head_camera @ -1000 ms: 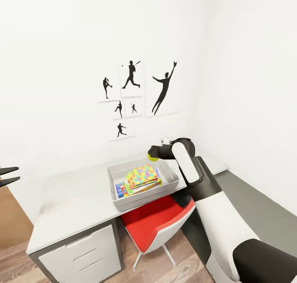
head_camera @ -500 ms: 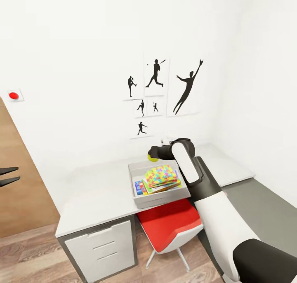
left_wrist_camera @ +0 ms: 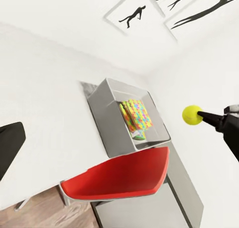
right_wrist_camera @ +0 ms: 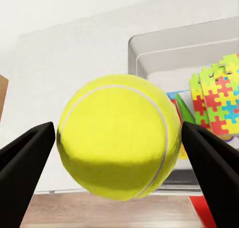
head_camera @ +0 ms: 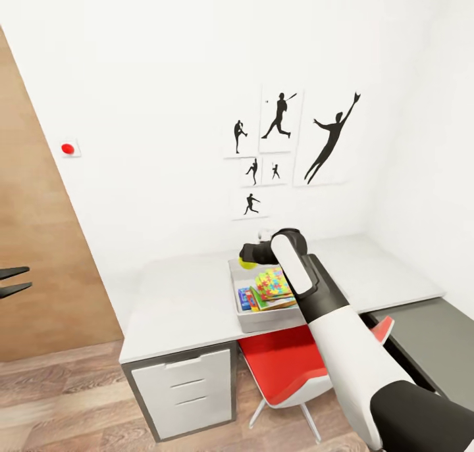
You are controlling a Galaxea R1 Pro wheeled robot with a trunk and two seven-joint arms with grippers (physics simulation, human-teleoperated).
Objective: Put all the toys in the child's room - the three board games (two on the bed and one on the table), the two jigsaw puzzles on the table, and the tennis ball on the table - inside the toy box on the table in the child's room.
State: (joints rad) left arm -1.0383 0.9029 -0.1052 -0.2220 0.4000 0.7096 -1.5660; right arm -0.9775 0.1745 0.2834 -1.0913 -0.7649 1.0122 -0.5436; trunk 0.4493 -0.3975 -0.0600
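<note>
Right arm extended forward from the shoulder, white forearm and upper segment, dark elbow and wrist. Right gripper [head_camera: 249, 260] at the far end, pointed away from the head camera, its two black fingers [right_wrist_camera: 27, 158] closed on either side of the tennis ball [right_wrist_camera: 118, 135] and gripping it. Left gripper [head_camera: 12, 280] sat low at the left edge of the head view, two dark fingertips parted, nothing between them.

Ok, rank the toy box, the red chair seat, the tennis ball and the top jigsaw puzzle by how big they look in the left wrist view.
1. toy box
2. red chair seat, though it sits nearest the camera
3. jigsaw puzzle
4. tennis ball, held in the right gripper's jaws
</note>
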